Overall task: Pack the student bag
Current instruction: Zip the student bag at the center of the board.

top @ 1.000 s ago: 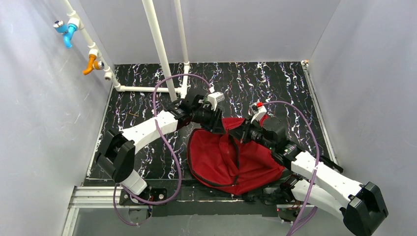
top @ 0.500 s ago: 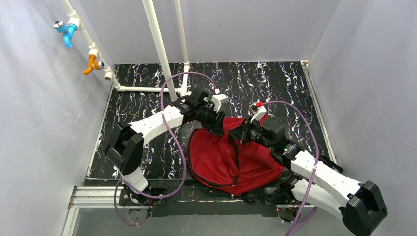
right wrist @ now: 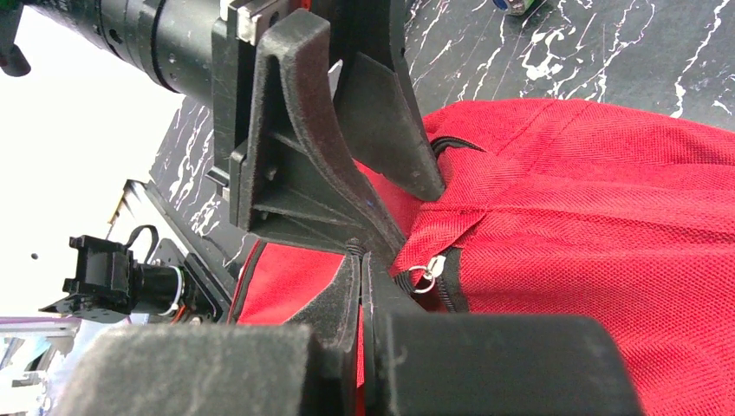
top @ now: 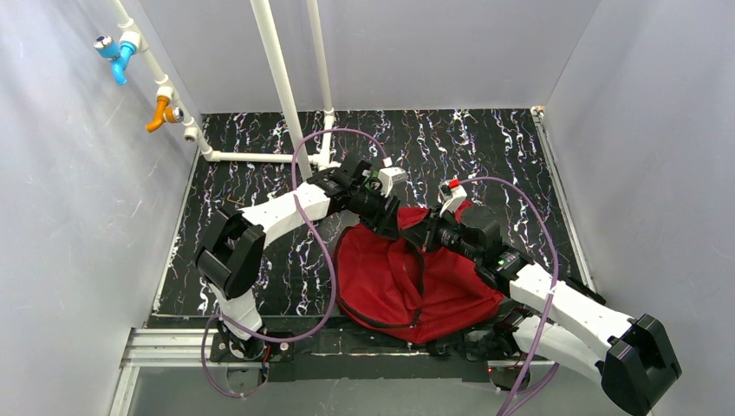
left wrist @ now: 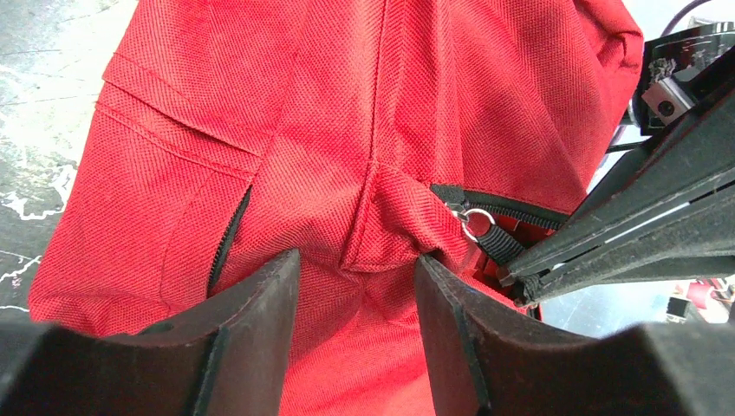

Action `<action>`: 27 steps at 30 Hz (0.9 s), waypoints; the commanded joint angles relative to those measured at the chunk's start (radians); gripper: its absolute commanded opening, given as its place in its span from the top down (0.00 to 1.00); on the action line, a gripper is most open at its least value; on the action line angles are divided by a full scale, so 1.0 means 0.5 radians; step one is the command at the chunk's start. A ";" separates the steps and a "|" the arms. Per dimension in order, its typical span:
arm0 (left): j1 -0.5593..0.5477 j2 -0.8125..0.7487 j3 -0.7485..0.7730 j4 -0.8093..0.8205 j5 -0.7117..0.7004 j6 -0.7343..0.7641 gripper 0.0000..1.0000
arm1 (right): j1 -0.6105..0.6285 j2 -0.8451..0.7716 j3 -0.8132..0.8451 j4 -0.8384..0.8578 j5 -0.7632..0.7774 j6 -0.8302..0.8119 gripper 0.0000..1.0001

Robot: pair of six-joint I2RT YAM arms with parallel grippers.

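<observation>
Left wrist, left hand [left wrist: 357,260] parted astride student bag [left wrist: 260,113], right hand [left wrist: 520,282] pinching zipper pull [left wrist: 490,238]

Left arm [top: 282,211] and right arm [top: 568,310]: white shells, black joints, a looping purple cable [top: 332,277] along each, grainy matte black wedge-shaped fingers [left wrist: 256,329].

No legible text or labels appear anywhere.

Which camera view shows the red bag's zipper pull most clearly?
The left wrist view: the zipper pull, its metal ring and black cord, is close and sharp on the student bag. The right wrist view shows only its metal part, beside the shut right gripper. From the top it is too small.
</observation>
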 commanded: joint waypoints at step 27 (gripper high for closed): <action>0.291 -0.184 0.001 0.312 -1.495 -0.689 1.00 | -0.004 -0.259 0.003 -0.584 -0.225 -0.316 0.99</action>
